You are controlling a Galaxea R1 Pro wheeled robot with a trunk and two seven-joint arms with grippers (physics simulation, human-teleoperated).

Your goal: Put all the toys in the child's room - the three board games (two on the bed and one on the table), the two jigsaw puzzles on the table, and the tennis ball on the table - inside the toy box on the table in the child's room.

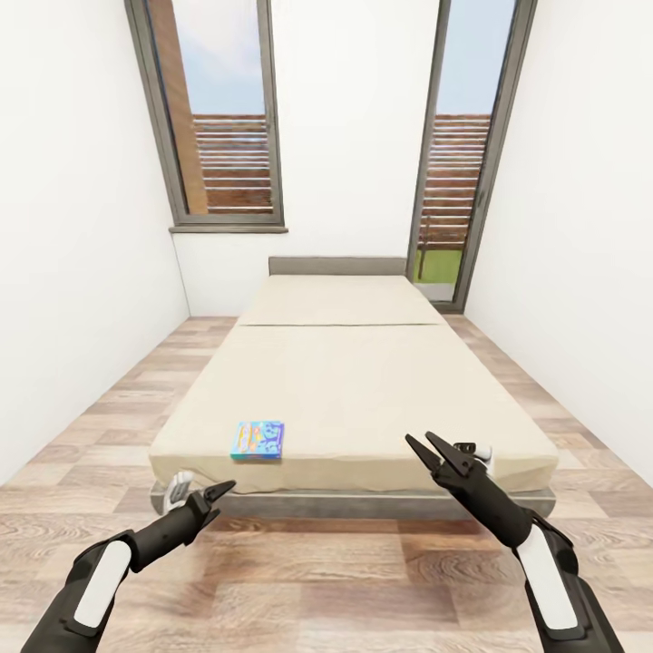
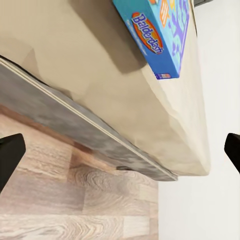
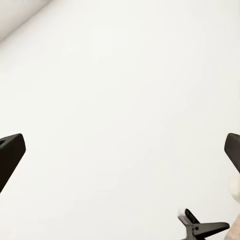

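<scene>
A small blue board game (image 1: 258,440) lies flat on the bed (image 1: 363,399) near its front left corner. In the left wrist view its box (image 2: 160,35) reads "Balderdash" and sits close to the mattress edge. My left gripper (image 1: 220,501) (image 2: 120,152) is open, low in front of the bed's foot, just below and left of the game. My right gripper (image 1: 419,439) (image 3: 120,150) is open over the mattress's front right part, holding nothing. The table, toy box, jigsaw puzzles and tennis ball are out of view.
The bed has a grey frame (image 1: 381,501) and headboard (image 1: 337,265) and takes up about half the width of the narrow white-walled room. Strips of wood-plank floor (image 1: 127,408) run along both sides and in front. A tall window (image 1: 218,118) and a glass door (image 1: 458,154) stand at the far wall.
</scene>
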